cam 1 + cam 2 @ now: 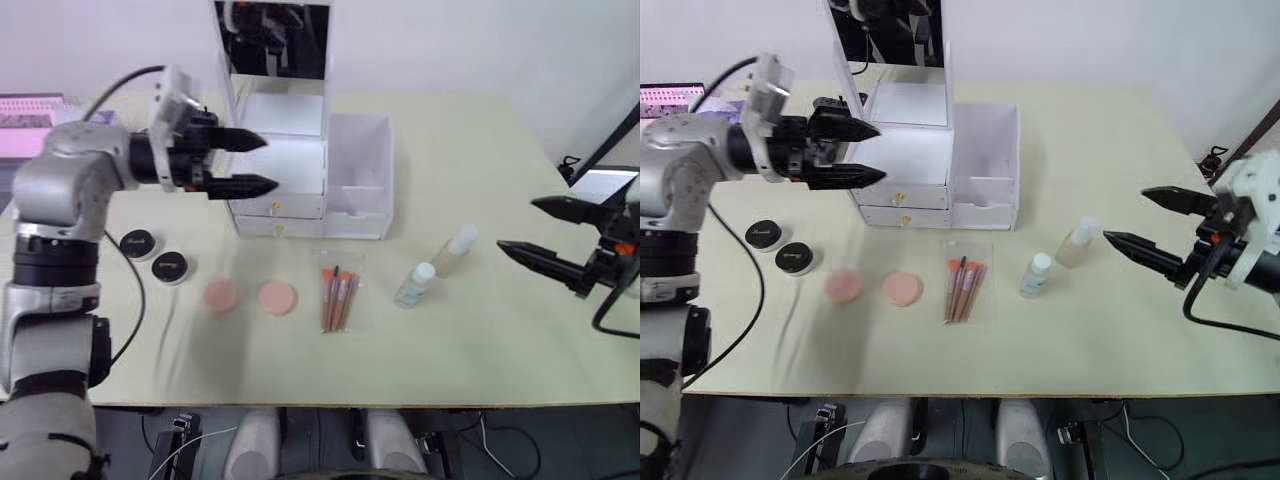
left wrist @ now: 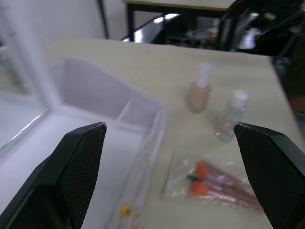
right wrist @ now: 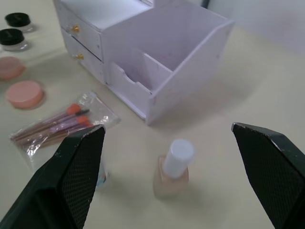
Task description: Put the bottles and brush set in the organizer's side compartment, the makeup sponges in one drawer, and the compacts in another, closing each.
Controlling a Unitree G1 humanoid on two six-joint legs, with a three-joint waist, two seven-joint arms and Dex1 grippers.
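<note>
A: Left gripper [image 1: 258, 163] spread wide, empty, hovering over the organizer [image 1: 300, 175] top. Compacts [image 1: 137, 243] sit below and behind it on the table [image 1: 480, 160], touching nothing; sponges [image 1: 278, 297] just beyond them, side by side. Both drawers look shut.

B: And past the organizer?

A: Brush set [image 1: 338, 298] lies flat, under and ahead of the left fingertips, in front of the side compartment [image 1: 360, 165], which looks empty. Clear bottle [image 1: 414, 284] and beige bottle [image 1: 1078, 242] stand upright, close together but apart. Right gripper [image 1: 1125, 218] also wide open, empty, tips aimed at the beige bottle, just short of it.

B: Step in hand?

A: Likely the beige bottle first. Judgement: centre it between the fingers, close low on the body rather than the cap, and avoid nudging the clear one over.

B: View differences?

A: Right wrist view shows a divider inside the compartment and the gold drawer knobs [image 3: 74, 28]; head views show the divider too. Left wrist view shows the pouch's clear edge.
</note>
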